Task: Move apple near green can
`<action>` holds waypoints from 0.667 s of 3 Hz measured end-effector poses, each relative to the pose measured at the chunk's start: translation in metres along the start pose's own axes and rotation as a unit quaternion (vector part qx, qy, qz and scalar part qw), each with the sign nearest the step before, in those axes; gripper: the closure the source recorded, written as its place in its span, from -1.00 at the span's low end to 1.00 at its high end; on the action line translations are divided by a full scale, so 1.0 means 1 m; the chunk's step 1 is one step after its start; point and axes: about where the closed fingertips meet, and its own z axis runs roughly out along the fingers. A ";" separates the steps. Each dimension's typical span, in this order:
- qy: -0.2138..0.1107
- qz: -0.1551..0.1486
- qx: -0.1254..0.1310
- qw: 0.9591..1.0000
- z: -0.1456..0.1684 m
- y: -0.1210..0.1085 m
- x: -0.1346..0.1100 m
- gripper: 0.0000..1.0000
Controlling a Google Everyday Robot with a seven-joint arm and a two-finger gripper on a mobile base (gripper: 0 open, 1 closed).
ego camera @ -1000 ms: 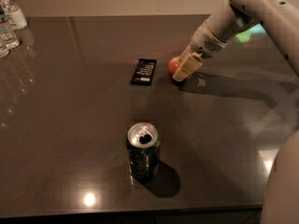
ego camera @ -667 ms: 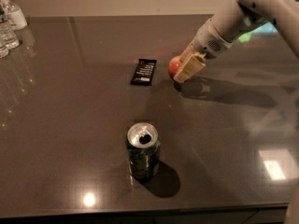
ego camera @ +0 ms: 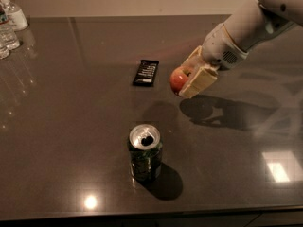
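The dark worktop (ego camera: pixel 71 126) fills the view from the far edge to the near edge. The arm (ego camera: pixel 241 27) is reached in from the far right corner, and its gripper (ego camera: pixel 185 82) is held over the right half of the worktop, roughly midway between the far and near edges. The jaws are closed part-way around the apple (ego camera: pixel 177 79), which is gripped between the two tan pads.

The main change is a level move towards the near edge. A second ago the apple was seen low on the worktop with its shadow tight against it. Now a separate shadow is cast on the surface below and towards the near edge, so the apple is judged to have been lifted clear. The shift towards the near edge is larger than the lift.

Some bottles (ego camera: pixel 9 22) are stood in the far left corner. The can (ego camera: pixel 144 152) is stood upright close to the near edge, about halfway along it, with its opened top showing. It has not been moved. A black wrapper (ego camera: pixel 146 73) is laid flat just left of the apple, towards the far edge.

The grasp and lift are judged to be complete. The carry towards the near edge is thought to be only just begun, as the apple and the can are well apart.
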 end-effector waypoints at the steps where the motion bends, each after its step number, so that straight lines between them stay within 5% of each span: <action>1: 0.011 -0.038 -0.009 0.999 0.001 0.038 0.000 1.00; 2: 0.018 -0.066 -0.024 0.997 0.004 0.069 0.000 1.00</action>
